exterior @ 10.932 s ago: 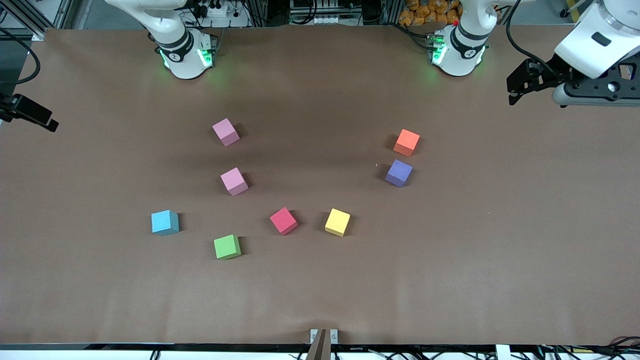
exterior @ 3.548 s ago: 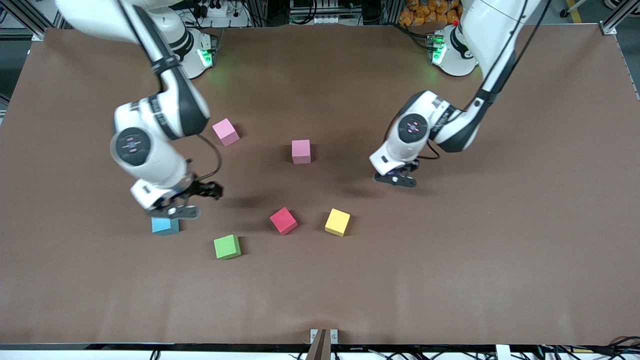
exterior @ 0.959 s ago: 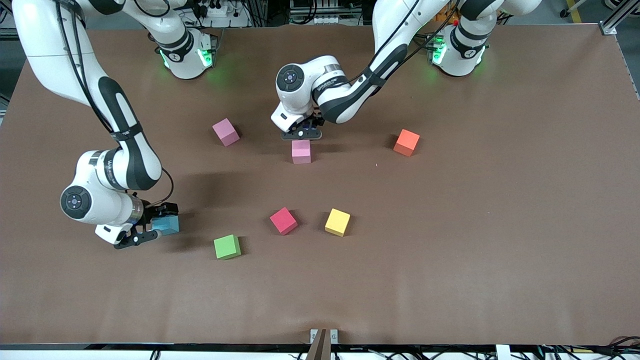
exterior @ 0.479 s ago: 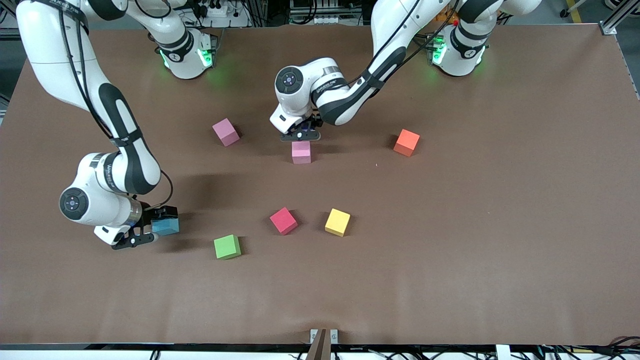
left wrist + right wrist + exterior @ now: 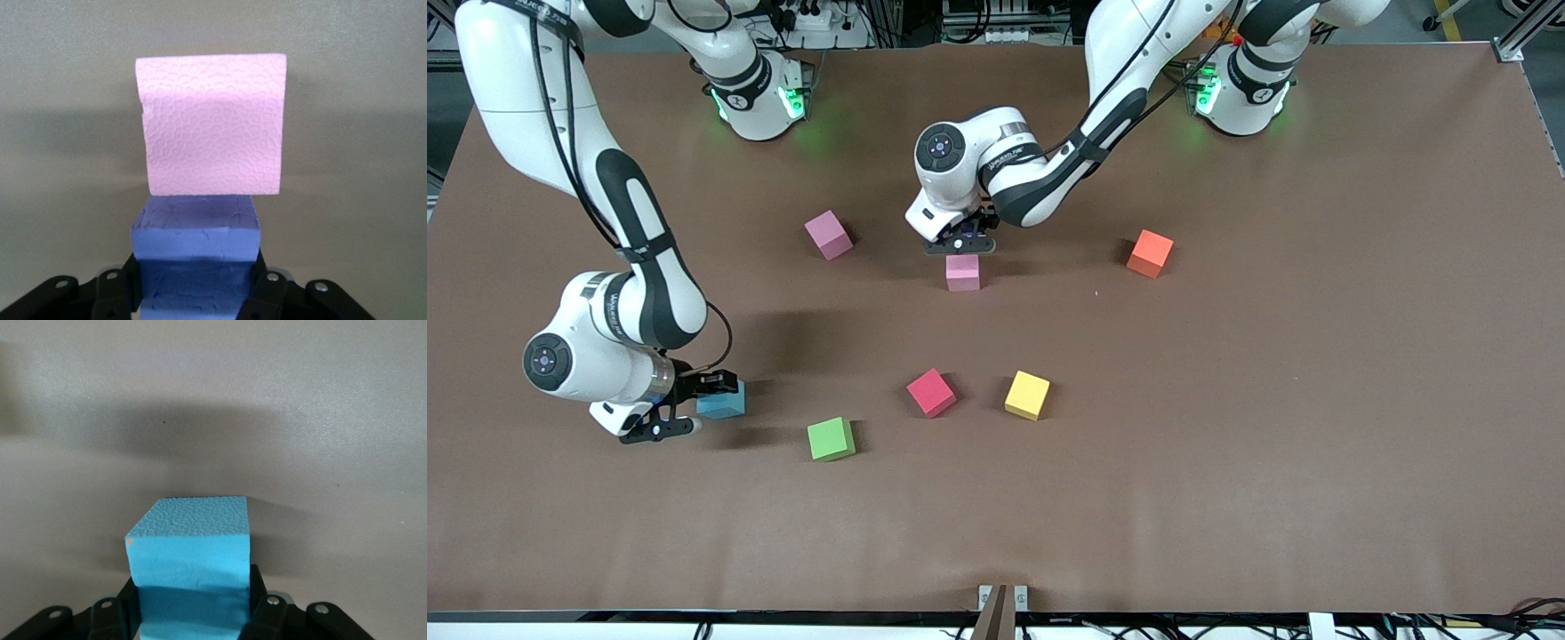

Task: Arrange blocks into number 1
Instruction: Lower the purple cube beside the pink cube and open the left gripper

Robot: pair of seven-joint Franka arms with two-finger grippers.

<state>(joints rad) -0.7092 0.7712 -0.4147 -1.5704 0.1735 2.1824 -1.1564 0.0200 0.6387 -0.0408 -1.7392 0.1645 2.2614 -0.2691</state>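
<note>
My left gripper (image 5: 960,242) is shut on the purple block (image 5: 193,233), which sits right against a pink block (image 5: 962,272) at mid-table, on the side toward the robots' bases. In the left wrist view the pink block (image 5: 212,123) touches the purple one, and the gripper (image 5: 193,288) grips its sides. My right gripper (image 5: 689,407) is closing on the light blue block (image 5: 722,402) low at the table, toward the right arm's end. The right wrist view shows that gripper (image 5: 193,608) closing on the light blue block (image 5: 190,547). It is not lifted.
A second pink block (image 5: 828,235) lies toward the right arm's end of the centre pink one. An orange block (image 5: 1150,253) sits toward the left arm's end. Nearer the front camera lie the red (image 5: 931,392), yellow (image 5: 1027,395) and green (image 5: 831,438) blocks.
The left gripper came down a long way and carried the purple block from beside the orange one to the centre pink block. The right gripper came down a long way to the light blue block and began closing on it.
</note>
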